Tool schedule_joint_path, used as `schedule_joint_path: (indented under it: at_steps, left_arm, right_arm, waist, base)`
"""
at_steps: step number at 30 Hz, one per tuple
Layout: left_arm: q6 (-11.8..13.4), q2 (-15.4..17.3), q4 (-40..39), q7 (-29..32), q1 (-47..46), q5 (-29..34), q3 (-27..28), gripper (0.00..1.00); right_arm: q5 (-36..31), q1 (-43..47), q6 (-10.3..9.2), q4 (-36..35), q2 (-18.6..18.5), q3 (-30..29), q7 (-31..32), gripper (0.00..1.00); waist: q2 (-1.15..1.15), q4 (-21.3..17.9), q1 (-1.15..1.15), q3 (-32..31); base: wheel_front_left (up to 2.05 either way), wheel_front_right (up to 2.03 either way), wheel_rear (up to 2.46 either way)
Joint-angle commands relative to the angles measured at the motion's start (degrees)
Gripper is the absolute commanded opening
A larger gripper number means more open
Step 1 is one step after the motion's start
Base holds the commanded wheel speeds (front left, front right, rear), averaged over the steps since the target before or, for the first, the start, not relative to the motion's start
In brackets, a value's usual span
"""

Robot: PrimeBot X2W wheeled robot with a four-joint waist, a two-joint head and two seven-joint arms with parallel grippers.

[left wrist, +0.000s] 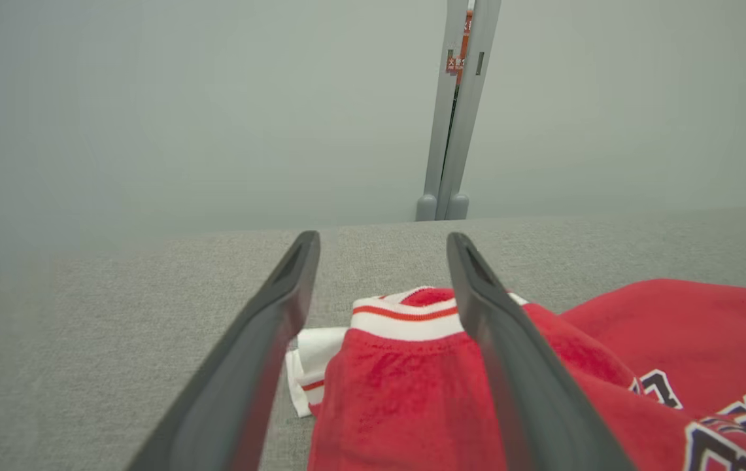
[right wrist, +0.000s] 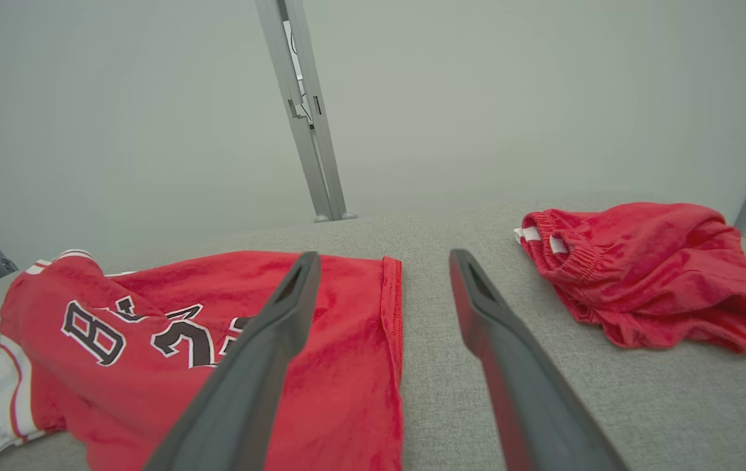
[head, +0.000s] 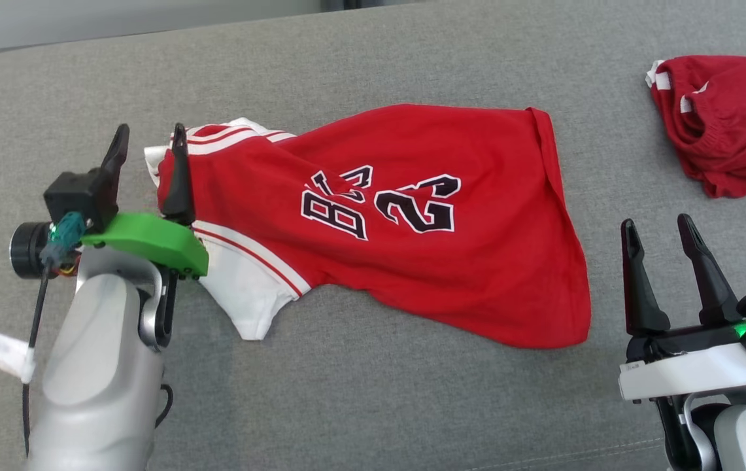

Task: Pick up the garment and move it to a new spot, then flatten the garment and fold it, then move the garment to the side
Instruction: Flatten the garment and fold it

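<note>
The jersey [head: 464, 275] lies in the middle of the grey cloth-covered surface [head: 346, 405], its hem towards the right gripper [head: 657, 224] and its collar end bunched under the left gripper [head: 150, 132]. Both grippers have their fingers spread and neither pinches anything. In the left wrist view the striped neck trim sits between that gripper's two fingers.

The risk I see is at that crumpled end: a white sleeve is tucked partly beneath the red body, so a pinch there might catch one layer only and drag the shirt into a twist instead of flat. One dark finger is well above the cloth but could snag it on lowering.

The fabric looks thin, soft and limp, with ribbed red-and-white trim and stitched black lettering. A second red garment [head: 732, 124] lies crumpled well apart at the far right, and could get mixed up with the jersey if it is set aside there
</note>
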Motion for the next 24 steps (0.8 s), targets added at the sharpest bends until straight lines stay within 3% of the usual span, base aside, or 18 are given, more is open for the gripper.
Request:
schedule_joint_path:
  at_steps: [1,7,13,24]
  left_arm:
    - [0.8,0.2,-3.1,-0.1,3.6,1.2,0.9,1.0]
    - [2.8,0.0,-17.2,-0.2,15.7,3.2,4.7,1.0]
    - [3.6,-0.3,-25.1,-0.2,25.9,4.2,6.8,1.0]
    - [4.1,-0.6,-29.6,0.1,33.1,4.8,5.7,1.0]
  right_arm:
    - [-0.5,0.1,-0.07,-0.5,-0.4,-0.1,0.1,1.0]
    - [-0.8,0.7,-0.07,-1.4,-1.1,0.3,1.1,1.0]
    - [-1.1,1.9,-0.07,-1.6,-1.9,0.9,2.1,1.0]
    - [-1.4,3.1,-0.07,-2.3,-2.3,1.0,3.6,1.0]
  waist:
    - [0.0,1.3,0.0,-1.2]
    - [0.0,3.2,0.0,-3.5]
    - [0.0,4.1,0.0,-5.5]
    - [0.0,4.9,0.0,-6.8]
  base:
    - [0.0,0.0,0.0]
    - [0.0,0.0,0.0]
    - [0.0,0.0,0.0]
    - [0.0,0.0,0.0]
